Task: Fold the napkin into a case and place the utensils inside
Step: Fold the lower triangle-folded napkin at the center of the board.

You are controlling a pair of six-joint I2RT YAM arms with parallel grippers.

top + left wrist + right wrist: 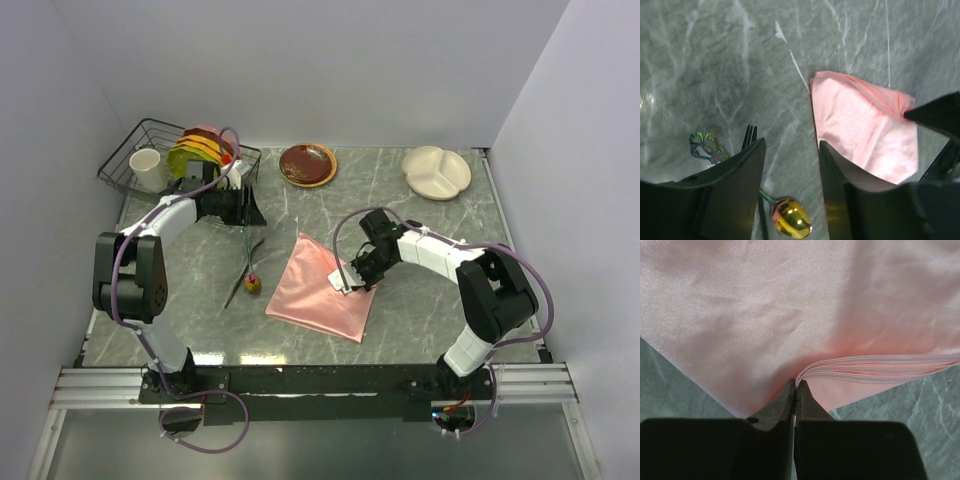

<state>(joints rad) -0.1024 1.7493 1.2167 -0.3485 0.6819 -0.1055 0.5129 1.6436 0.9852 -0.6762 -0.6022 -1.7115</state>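
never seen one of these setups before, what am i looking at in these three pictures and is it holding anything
These are two robot arms bolted to the near edge of a marble-patterned table. The wide picture comes from a fixed camera above and behind them; the other two come from small cameras on each wrist, so you see each arm's own jaws up close.

On the table lie a folded pink napkin, a gold-headed spoon and a fork beside it, a dish rack with a cup and plates, a brown plate and a cream divided plate.

The right gripper is shut on the napkin's stitched edge. The left gripper hangs open above the table, holding nothing.
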